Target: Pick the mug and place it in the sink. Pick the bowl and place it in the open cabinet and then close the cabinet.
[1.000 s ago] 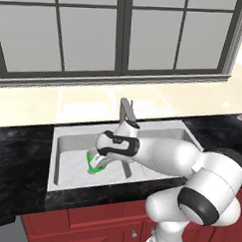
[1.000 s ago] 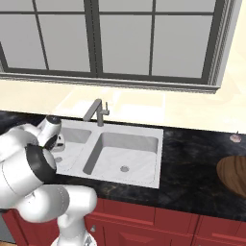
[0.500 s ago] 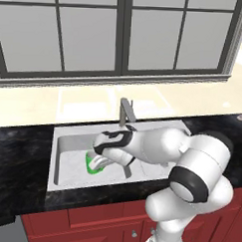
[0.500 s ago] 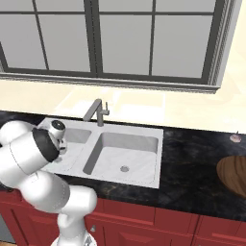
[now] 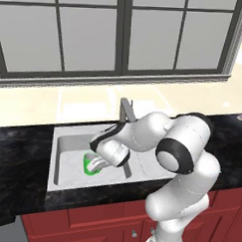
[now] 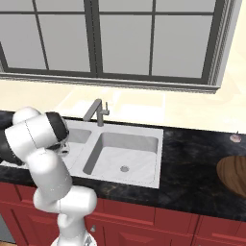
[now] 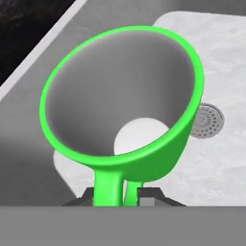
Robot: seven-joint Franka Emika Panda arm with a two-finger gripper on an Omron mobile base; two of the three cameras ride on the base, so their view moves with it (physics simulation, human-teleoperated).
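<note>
The gripper (image 7: 116,194) is pinched tight on the handle of the mug (image 7: 126,113), its dark tips just poking up either side of that green loop at six o'clock in the hand view. The mug tips its pale inside toward the camera, hanging over the marbled floor of the sink (image 7: 226,81), with a round drain (image 7: 206,121) peeking out at three o'clock of the rim. From the left base view, the gripper (image 5: 97,163) sits low inside the left basin with the mug (image 5: 91,164) at its tip, the faucet (image 5: 126,109) standing at one o'clock of it. Over on the black surface (image 6: 192,178), the bowl (image 6: 234,175) waits well apart at three o'clock of the sink (image 6: 144,139).
</note>
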